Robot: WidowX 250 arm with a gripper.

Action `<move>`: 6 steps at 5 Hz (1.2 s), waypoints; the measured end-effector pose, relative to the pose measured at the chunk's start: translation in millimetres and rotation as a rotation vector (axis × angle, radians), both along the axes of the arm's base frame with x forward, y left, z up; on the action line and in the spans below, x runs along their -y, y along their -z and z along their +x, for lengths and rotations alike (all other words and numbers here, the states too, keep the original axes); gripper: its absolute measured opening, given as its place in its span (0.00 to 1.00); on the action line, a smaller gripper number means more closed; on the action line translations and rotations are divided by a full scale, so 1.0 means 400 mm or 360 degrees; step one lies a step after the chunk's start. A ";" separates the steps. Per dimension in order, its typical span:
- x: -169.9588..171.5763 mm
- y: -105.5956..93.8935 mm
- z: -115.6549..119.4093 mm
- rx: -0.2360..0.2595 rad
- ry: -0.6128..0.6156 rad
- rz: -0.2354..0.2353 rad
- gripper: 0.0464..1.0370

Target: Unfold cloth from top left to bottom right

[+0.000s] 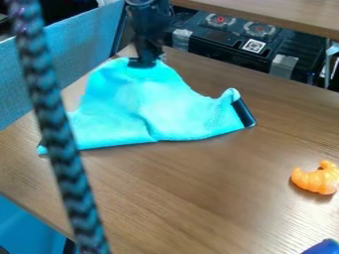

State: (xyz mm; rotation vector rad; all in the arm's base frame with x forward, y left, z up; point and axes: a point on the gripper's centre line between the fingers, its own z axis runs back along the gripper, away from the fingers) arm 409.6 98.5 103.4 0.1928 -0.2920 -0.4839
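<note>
The black gripper [143, 62] hangs down from the top edge, left of centre, its tip against the upper edge of the cloth. Spread below it on the wooden table is the turquoise cloth [155, 106], wrinkled, with a crease running down its middle to the lower edge. A dark strip shows at the cloth's right corner, which is turned up a little, and a thin dark border follows its lower left edge. Part of the cloth's left side is hidden behind a braided cord.
An orange toy [316, 178] lies on the table [192, 198] at the right. A blue object [321, 247] is at the bottom right corner. The patterned cord [61, 134] crosses the left foreground. Behind the table stand a blue fabric panel [73, 54] and black equipment [225, 37].
</note>
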 end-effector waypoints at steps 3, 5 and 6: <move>0.116 0.015 -0.152 0.0030 0.0298 0.0059 0.00; 0.172 0.009 -0.247 0.0081 0.0454 0.0064 0.00; 0.200 0.017 -0.279 0.0079 0.0530 0.0066 0.00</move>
